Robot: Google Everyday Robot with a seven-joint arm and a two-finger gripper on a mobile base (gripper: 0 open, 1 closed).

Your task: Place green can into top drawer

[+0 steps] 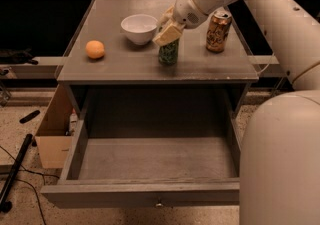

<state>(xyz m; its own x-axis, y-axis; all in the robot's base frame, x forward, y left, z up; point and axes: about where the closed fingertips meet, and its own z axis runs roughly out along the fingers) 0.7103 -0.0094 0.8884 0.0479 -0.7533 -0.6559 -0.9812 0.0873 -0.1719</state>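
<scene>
The green can (168, 54) stands upright near the front middle of the grey table top (125, 66). I cannot tell whether its base touches the top. My gripper (167, 33) comes in from the upper right and sits over the can's top, its cream fingers (168, 32) closed on the can's upper part. The top drawer (150, 195) is pulled fully out below the table. Its floor (155, 159) is bare and a small round knob (159, 204) sits on its front panel.
A white bowl (139, 28) stands just left of the gripper and an orange (95, 49) further left. An orange-gold can (218, 30) stands to the right. A cardboard box (52, 136) and a black pole (15, 169) are on the floor at left. My white body (280, 169) fills the right.
</scene>
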